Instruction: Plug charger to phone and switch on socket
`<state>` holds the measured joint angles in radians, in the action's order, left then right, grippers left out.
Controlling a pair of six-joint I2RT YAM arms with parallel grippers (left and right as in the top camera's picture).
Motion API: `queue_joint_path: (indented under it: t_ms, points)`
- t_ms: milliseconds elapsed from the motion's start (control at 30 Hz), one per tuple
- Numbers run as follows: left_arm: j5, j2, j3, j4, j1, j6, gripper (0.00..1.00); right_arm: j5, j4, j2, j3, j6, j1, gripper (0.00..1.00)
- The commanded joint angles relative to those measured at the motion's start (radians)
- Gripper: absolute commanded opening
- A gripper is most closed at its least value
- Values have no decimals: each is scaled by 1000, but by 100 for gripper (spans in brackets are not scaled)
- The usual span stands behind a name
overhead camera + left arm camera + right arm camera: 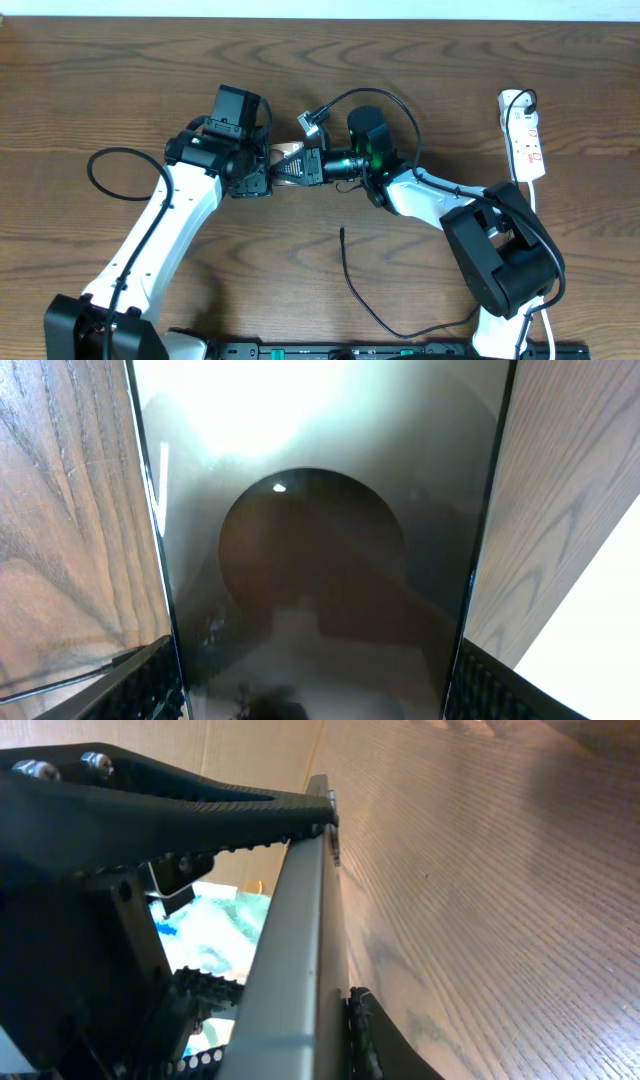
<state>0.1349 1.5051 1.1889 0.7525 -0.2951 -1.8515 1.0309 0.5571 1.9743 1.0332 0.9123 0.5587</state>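
The phone [290,165] is held off the wooden table between both grippers at mid-table. In the left wrist view its glossy dark back with a brownish oval patch [320,560] fills the frame. My left gripper [266,175] is shut on its two long edges [315,685]. My right gripper [308,167] is shut on its other end; in the right wrist view the phone [290,960] shows edge-on between the fingers [338,910]. The charger cable [352,285] lies loose on the table with its plug tip [342,231] below the right arm. The white socket strip [526,138] lies at the far right.
The right arm's base [500,260] stands in front of the socket. The socket's white cord [532,195] runs down past it. A black robot cable [100,165] loops at the left, another [395,105] arches over the right wrist.
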Motion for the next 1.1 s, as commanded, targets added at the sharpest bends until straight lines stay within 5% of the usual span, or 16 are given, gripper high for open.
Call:
queue_joint_path:
  t_ms: [0,233,600,800,1067]
  points:
    - [5,-9,31,0,-19,15,7,-5,-1,8,18,-12,6,12]
    - [2,-9,31,-6,-22,15,7,-5,-13,8,18,-12,6,2]
    - [2,-9,31,-6,-22,18,9,-8,-24,8,18,-12,6,1]
    - [2,-9,31,-5,-21,18,68,-8,-24,8,18,-11,6,1]
    - [4,-9,31,-5,-21,26,86,-9,-24,8,18,-11,-3,1]
